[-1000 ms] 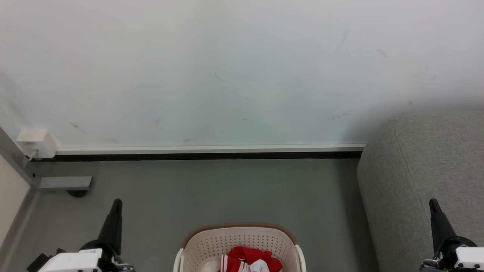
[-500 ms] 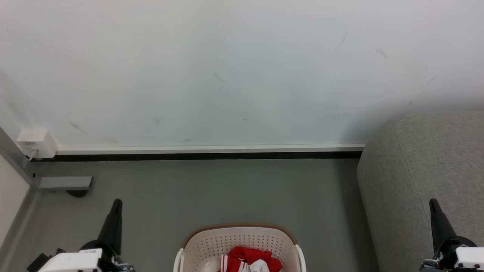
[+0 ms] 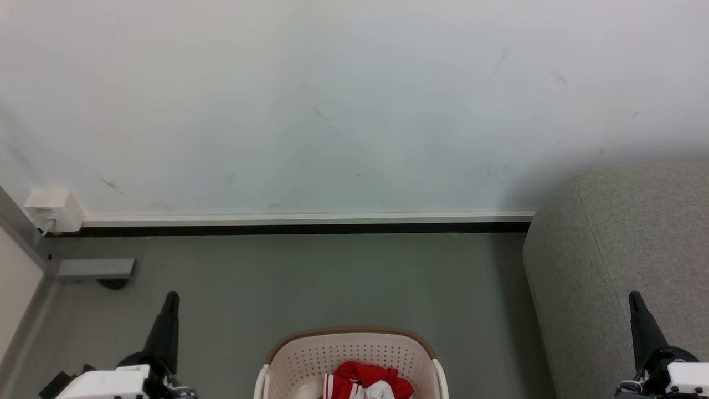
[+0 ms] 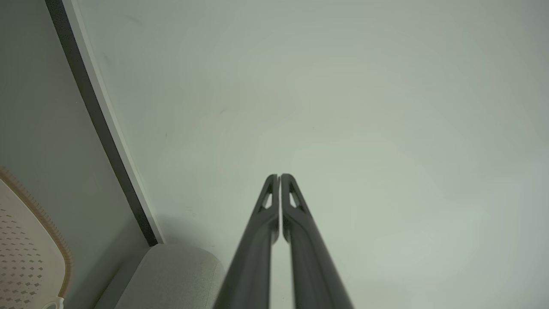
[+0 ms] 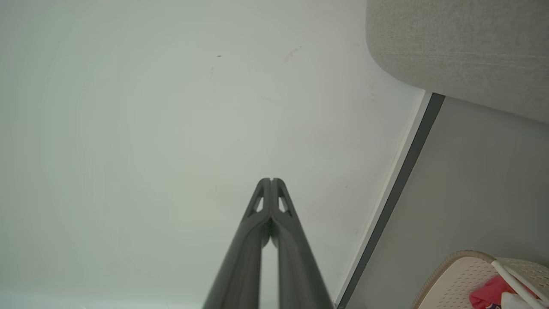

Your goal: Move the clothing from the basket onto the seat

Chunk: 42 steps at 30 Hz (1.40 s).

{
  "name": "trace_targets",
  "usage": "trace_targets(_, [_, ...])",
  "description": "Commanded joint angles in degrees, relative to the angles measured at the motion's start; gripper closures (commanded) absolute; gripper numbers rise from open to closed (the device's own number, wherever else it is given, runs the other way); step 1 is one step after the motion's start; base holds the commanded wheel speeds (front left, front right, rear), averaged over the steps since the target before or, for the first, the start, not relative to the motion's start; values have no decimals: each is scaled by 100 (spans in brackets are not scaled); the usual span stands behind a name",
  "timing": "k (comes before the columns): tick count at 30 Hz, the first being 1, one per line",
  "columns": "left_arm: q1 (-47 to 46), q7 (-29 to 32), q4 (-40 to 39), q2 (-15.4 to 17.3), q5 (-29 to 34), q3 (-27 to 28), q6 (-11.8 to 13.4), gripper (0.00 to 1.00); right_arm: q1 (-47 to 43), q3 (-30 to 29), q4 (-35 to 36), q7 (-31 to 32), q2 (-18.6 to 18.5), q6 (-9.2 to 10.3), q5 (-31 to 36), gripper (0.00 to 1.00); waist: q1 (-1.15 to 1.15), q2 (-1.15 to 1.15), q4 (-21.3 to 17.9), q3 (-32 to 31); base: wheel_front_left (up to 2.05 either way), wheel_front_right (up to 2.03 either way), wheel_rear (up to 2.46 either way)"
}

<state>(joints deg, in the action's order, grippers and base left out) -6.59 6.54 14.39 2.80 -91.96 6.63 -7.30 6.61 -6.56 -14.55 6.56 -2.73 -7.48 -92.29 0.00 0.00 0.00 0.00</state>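
Note:
The cream basket [image 3: 288, 360] with its brown rim stands on the grey floor at the bottom centre of the head view, cut off by the frame edge. Red clothing [image 3: 363, 377] with white stripes lies bunched inside it. The grey seat [image 3: 626, 244] rises at the right. My left gripper [image 3: 171, 296] points up at the lower left, well left of the basket, shut and holding nothing. My right gripper [image 3: 633, 295] stands in front of the seat at the lower right, also shut and holding nothing. In the wrist views both grippers [image 4: 279, 176] [image 5: 271, 180] aim at the wall with fingers pressed together.
A pale wall [image 3: 332, 111] with a white skirting and dark strip [image 3: 304, 227] closes off the floor behind the basket. A white socket box [image 3: 52, 209] sits at the wall's left end, beside a grey metal bracket [image 3: 95, 269] on the floor.

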Motion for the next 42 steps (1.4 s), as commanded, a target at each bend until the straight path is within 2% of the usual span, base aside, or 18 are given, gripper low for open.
trace_targets(1, [-35, 25, -13, 14, -72, 8, -40, 100, 36, -19, 32, 20, -40, -3, 1, 100, 0, 0, 0, 0, 0, 0, 0])
trace_targets(16, [-35, 25, -13, 14, -72, 8, -40, 100, 36, -19, 32, 20, -40, -3, 1, 100, 0, 0, 0, 0, 0, 0, 0])
trace_targets(17, [0, 0, 0, 0, 0, 0, 0, 0, 0, 0, 0, 0, 0, 0, 0, 0, 0, 0, 0, 0, 0, 0, 0])
trace_targets(31, [98, -320, 148, -26, 149, -342, 19, 0, -240, 228, 57, -322, 45, 1, 244, 0, 0, 0, 24, 1, 0, 0, 0])
trace_targets(36, [96, -453, 161, -22, 384, -437, 16, 0, -288, 295, 129, -454, 39, 0, 646, 0, 0, 0, 45, -2, 0, 0, 0])
trace_targets(42, [105, -606, 174, -18, 881, -483, 12, 0, -349, 342, 245, -604, 28, -1, 1424, 0, 0, 0, 70, -9, 0, 0, 0])
